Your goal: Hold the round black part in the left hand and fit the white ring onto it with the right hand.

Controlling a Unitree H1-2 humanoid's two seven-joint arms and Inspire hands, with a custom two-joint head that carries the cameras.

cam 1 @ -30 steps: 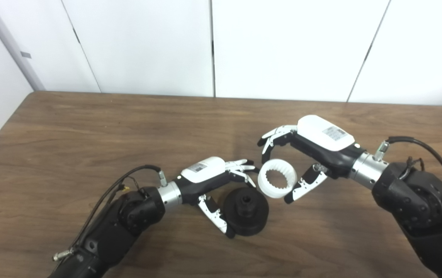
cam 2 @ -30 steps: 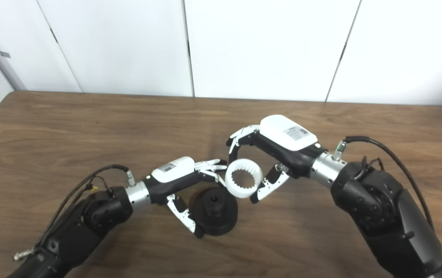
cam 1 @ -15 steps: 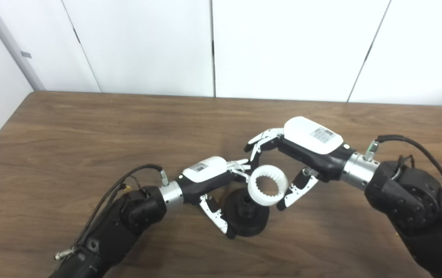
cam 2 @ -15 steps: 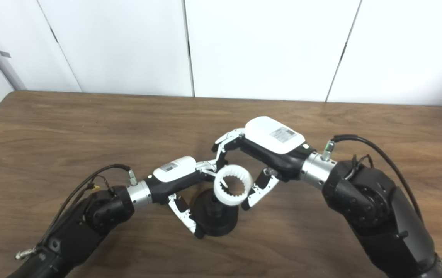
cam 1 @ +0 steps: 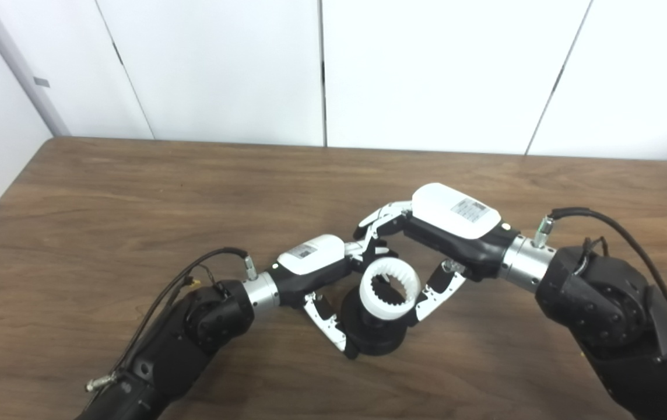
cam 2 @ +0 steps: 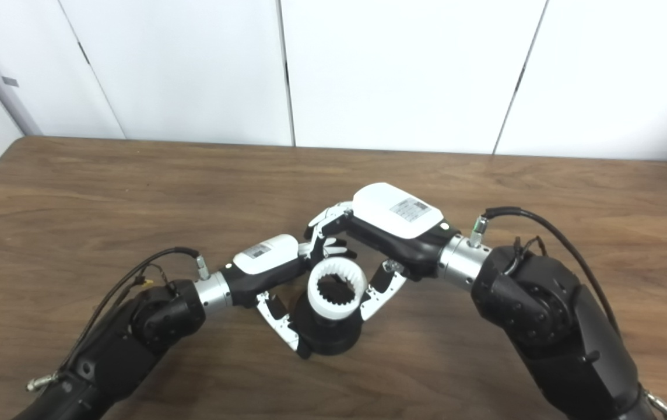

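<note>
The round black part (cam 1: pixel 375 338) stands on the wooden table (cam 1: pixel 135 198) near the front middle. My left hand (cam 1: pixel 316 265) is shut on it, thumb at its near-left side and fingers behind it. The white ring (cam 1: pixel 390 290), toothed on the inside, sits directly over the black part's top, with the dark hub showing through its hole. My right hand (cam 1: pixel 427 233) is shut on the white ring, fingers behind it and thumb at its right side. Whether the ring is fully seated on the part cannot be told.
White wall panels (cam 1: pixel 427 70) rise behind the table's far edge. The table's left edge (cam 1: pixel 1 192) runs diagonally at the left. Both forearms, with a cable (cam 1: pixel 601 221) on the right wrist, cross the table's front.
My right hand has carried the white ring left, from beside the black part to directly over its top. My left hand has kept its hold on the black part.
</note>
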